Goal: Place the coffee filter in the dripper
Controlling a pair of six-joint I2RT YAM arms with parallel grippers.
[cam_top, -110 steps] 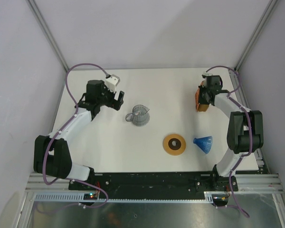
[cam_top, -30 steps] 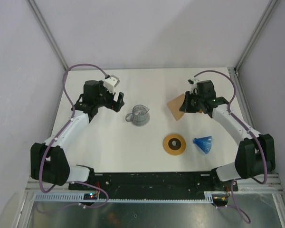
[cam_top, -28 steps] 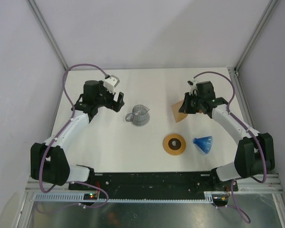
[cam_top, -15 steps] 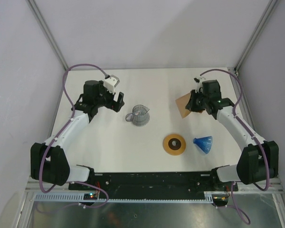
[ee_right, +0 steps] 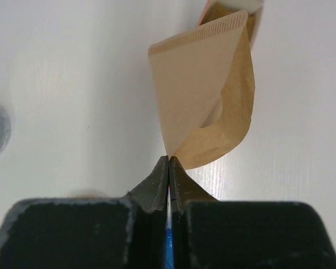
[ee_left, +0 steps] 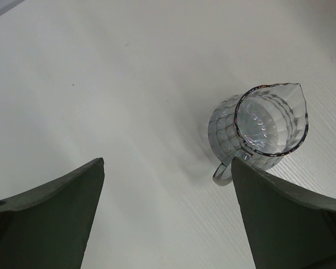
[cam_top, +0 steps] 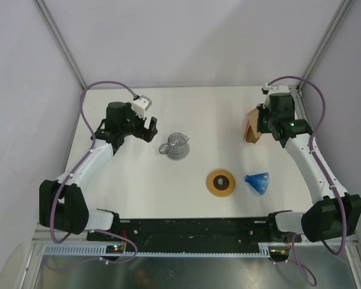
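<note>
The coffee filter [ee_right: 204, 101], a thin tan paper cone partly fanned open, hangs pinched at its tip in my right gripper [ee_right: 168, 161], which is shut on it. From above, that gripper [cam_top: 259, 125] and the filter [cam_top: 250, 131] are at the back right of the table. The blue ribbed dripper [cam_top: 257, 182] lies on its side near the front right, well short of the filter. My left gripper [cam_top: 149, 127] is open with nothing in it, just left of the glass jug [cam_top: 175, 146]. The jug [ee_left: 263, 126] shows past the right finger [ee_left: 291, 218].
A flat brown ring [cam_top: 221, 182] with a dark hole lies left of the dripper. An orange-brown edge [ee_right: 206, 8] peeks out behind the held filter. The enclosure's corner post [cam_top: 316, 57] and right wall stand close to my right arm.
My right gripper has lifted the filter higher over the back right of the table, turning it more edge-on. The left arm has not moved.
</note>
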